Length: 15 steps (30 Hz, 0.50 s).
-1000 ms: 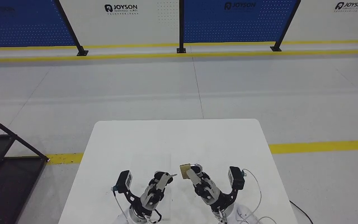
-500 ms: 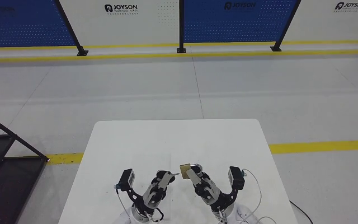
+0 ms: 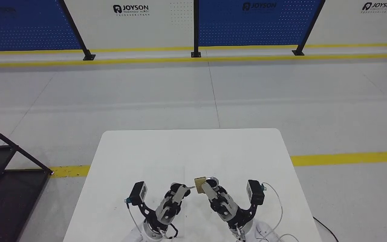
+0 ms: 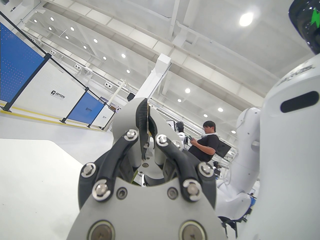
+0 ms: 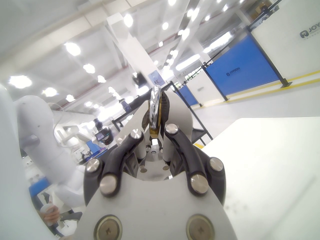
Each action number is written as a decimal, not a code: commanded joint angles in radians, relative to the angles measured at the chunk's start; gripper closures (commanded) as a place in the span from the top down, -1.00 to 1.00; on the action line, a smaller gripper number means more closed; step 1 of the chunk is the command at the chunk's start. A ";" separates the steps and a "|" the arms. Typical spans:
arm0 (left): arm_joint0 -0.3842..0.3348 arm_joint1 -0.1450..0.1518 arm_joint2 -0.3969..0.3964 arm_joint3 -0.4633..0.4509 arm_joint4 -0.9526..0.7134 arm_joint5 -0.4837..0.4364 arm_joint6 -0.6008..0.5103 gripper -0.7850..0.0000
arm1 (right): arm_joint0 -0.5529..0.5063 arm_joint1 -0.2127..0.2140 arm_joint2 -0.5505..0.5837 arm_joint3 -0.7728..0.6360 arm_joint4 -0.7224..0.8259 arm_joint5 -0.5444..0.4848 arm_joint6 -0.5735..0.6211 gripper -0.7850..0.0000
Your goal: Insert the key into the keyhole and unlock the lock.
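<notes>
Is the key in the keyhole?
Cannot tell: the key in the left gripper points at the padlock in the right gripper; contact too small to see.

Low centre of the top view, the key (image 3: 188, 190) is a tiny sliver, too small to tell if its tip meets the lock (image 3: 200, 182). The keyhole can't be made out. The left hand (image 4: 147, 111) buries the key between its fingers (image 4: 125, 118); the right hand (image 5: 160, 106) covers part of the lock. Bottom edge cuts off both arms (image 3: 158, 215).
</notes>
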 commanded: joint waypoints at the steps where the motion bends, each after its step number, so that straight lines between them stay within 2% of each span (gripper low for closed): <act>1: -0.001 -0.002 0.000 0.002 0.005 0.000 0.000 -1.00 | 0.000 0.000 0.000 0.000 0.000 0.000 0.000 -1.00; 15: -0.015 -0.015 0.008 0.016 0.020 0.000 0.000 -1.00 | 0.000 0.000 0.000 0.000 0.000 0.000 0.000 -1.00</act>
